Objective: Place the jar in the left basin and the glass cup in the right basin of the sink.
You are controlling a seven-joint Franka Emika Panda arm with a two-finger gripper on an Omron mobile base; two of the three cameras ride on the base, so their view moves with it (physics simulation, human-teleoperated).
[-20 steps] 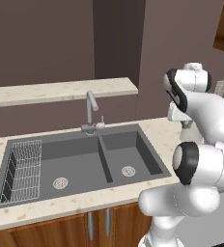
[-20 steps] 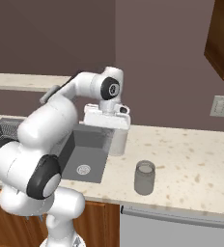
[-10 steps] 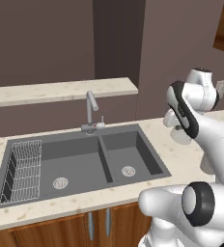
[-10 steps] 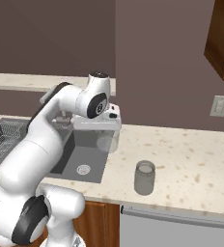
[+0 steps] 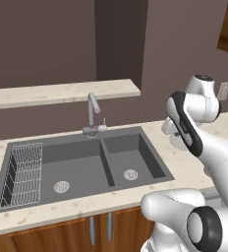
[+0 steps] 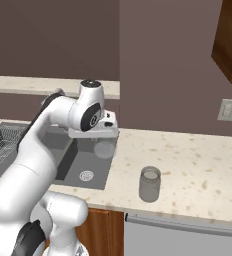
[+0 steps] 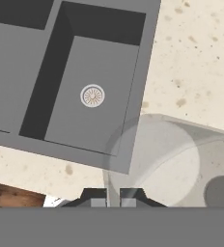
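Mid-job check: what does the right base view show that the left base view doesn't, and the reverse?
Right base view alone: the jar standing on the counter right of the sink, and the pincer shut on the glass cup, held over the sink's right edge. Left base view alone: the whole left basin with its wire rack, and the tap. Both share the right basin and its drain.

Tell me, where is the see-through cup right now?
The glass cup hangs in the hand, lifted above the counter by the right basin. The jar stands on the counter to its right.
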